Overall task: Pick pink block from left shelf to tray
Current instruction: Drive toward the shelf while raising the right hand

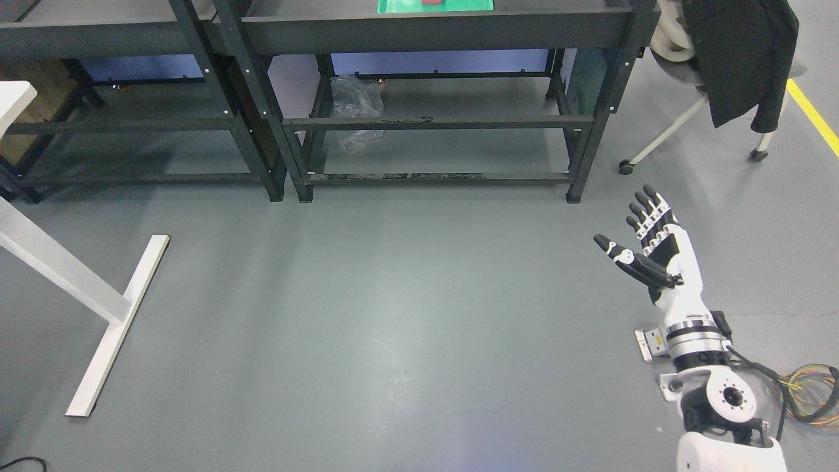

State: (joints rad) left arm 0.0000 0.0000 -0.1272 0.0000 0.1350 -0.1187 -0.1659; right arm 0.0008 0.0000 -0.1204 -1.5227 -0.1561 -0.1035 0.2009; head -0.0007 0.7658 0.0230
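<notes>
My right hand is raised over the grey floor at the right, fingers spread and empty, well short of the shelves. A green tray lies on top of the right black shelf unit at the top edge, with the pink block on it, mostly cut off. The left black shelf unit stands at the upper left. No other pink block shows in this view. My left arm is out of view.
A crumpled clear plastic bag lies under the right shelf unit. A white table leg and foot stand at the left. A wheeled chair with a black jacket is at the upper right. Coloured cables lie at the lower right.
</notes>
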